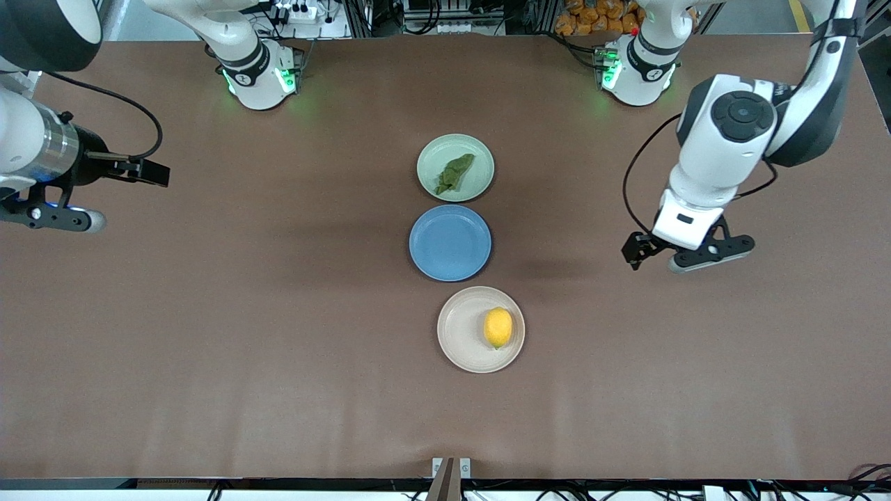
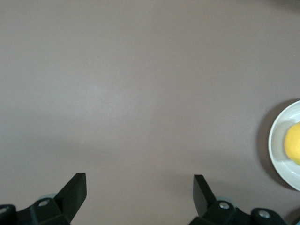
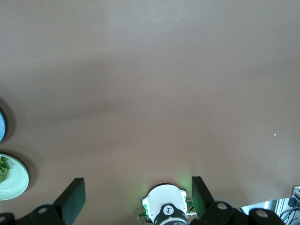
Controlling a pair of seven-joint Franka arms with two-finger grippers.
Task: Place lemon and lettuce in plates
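Beige-white plate lies nearest the front camera, on the brown worktop. The lemon sits in it, toward the rim at the left arm's end: small oval, bright yellow, pointed tip aimed at the camera, lying on its side.

Blue plate comes next in the row, farther from the camera, with nothing on it. Pale green plate is farthest of the three and holds the lettuce, a dark green, wrinkled, elongated leaf lying diagonally across the dish.

Judgement: both items rest in their plates, nothing is held, so the task looks complete; only retreat of the arms might remain.

Left pincer hangs over bare worktop toward the left arm's end, well apart from the plates, fingers spread, holding nothing. Right pincer waits over bare worktop at the right arm's end, also spread and holding nothing.
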